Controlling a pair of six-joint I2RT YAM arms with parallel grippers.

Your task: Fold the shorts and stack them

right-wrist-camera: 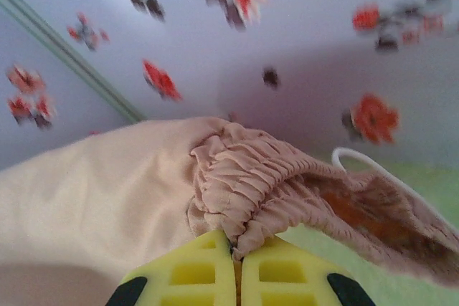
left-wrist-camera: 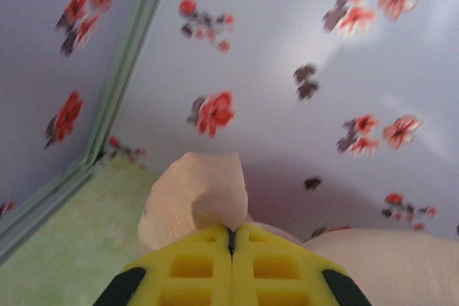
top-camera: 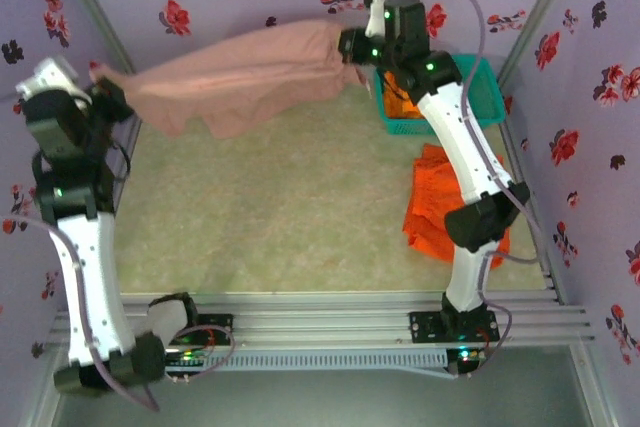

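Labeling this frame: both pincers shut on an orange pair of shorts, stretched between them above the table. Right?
Only the colour is wrong. The top external view shows the left pincer and right pincer both shut on the pink-beige shorts, stretched between them above the table. The orange shorts lie on the table at the right.

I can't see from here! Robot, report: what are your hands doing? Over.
Left gripper shut on pink shorts, one end. Right gripper shut on their waistband. Shorts stretched between both. Orange shorts and basket off to the right, not in the way.
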